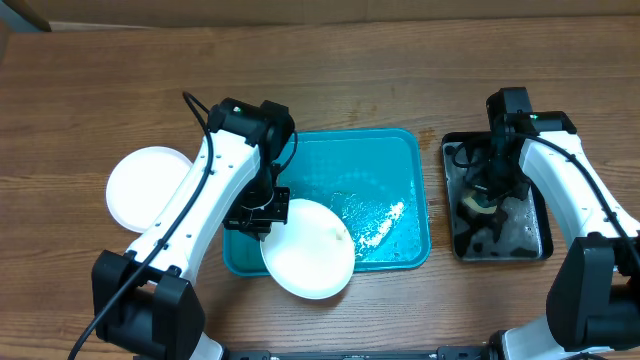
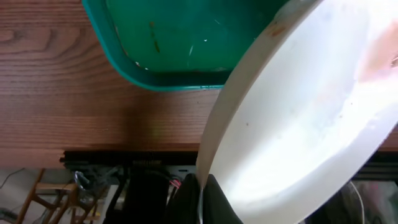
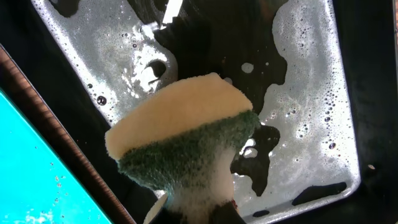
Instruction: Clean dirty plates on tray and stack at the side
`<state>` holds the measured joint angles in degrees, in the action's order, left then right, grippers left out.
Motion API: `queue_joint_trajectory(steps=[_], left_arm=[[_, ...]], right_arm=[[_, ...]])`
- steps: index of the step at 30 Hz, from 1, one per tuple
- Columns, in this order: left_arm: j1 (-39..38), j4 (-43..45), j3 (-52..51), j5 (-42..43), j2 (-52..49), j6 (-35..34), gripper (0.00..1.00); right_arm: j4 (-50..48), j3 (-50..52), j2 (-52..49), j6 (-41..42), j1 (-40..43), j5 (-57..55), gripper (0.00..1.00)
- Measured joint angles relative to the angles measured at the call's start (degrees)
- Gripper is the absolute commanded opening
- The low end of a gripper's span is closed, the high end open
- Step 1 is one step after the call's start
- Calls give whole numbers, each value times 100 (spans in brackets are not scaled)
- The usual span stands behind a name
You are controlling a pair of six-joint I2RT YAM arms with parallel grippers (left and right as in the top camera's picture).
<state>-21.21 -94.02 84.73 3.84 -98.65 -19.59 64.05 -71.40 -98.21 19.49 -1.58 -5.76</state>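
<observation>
Far left, a white plate (image 1: 150,187) sits on the wooden table (image 1: 400,80), apart from the turquoise tray (image 1: 405,150). My left gripper (image 1: 262,218) is clamped on the rim of a second white plate (image 1: 310,252) — tilted, overhanging the tray's front edge. Foam (image 1: 380,228) lies in the tray. My right gripper (image 1: 482,203) pinches a soapy sponge (image 3: 180,130) over the wet black tray (image 1: 452,150).

My left arm: stretched forward, elbow bent, wrist turned down; left end effector (image 1: 256,216) clamped on plate (image 1: 312,252) rim. My right arm: stretched forward, angled inward, wrist down; right end effector (image 1: 482,203) pinching sponge (image 3: 180,134).
</observation>
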Motion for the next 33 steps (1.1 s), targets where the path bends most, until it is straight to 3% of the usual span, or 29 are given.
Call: queue_joint_trajectory(steps=[11, 23, 33], left_arm=[[337, 313, 0, -483, 0, -216, 4], [369, 387, 927, -2291, -4, -1021, 4], [-424, 588, 1152, -4120, -4, -1788, 4]], right_arm=[[-2, 2, 0, -2, 0, 2, 4], [-7, 2, 0, -2, 0, 2, 4], [-79, 2, 0, -2, 0, 2, 4]])
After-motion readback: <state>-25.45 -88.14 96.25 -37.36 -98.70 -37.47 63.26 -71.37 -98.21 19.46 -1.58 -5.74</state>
